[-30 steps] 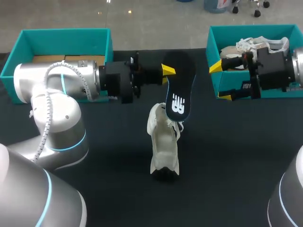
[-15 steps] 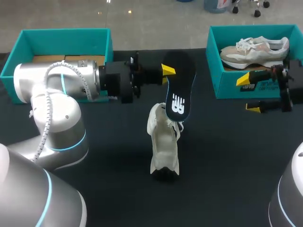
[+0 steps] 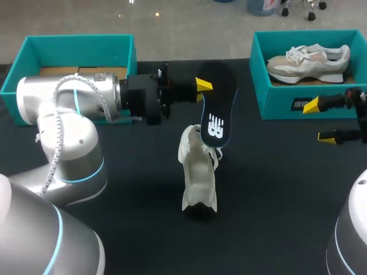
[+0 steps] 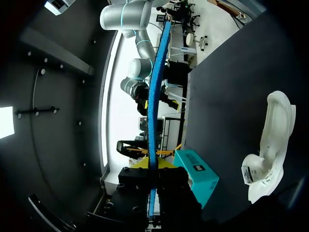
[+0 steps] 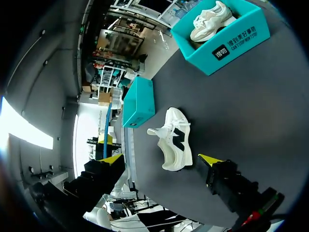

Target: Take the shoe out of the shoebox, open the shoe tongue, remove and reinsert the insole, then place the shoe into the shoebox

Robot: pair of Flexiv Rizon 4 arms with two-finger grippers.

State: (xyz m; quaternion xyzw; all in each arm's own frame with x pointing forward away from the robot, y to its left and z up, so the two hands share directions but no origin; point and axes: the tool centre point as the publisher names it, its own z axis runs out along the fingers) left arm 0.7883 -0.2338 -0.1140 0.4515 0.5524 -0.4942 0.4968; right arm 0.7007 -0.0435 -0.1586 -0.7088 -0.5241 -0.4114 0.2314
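Seen from above, a white shoe (image 3: 198, 172) stands at the centre of the dark counter (image 3: 275, 195). A dark insole (image 3: 218, 109) rises just above it toward 12 o'clock, clamped in the left jaws. The left arm (image 3: 74, 97) bars the way from 9 o'clock to the centre. A teal box (image 3: 74, 39) stands at 10 o'clock. The shoebox (image 3: 281, 106) at 2 o'clock holds a second shoe (image 3: 307, 62). Bare counter stretches from the white shoe toward 3 o'clock, where the right jaws hang spread apart, and round to 6 o'clock.
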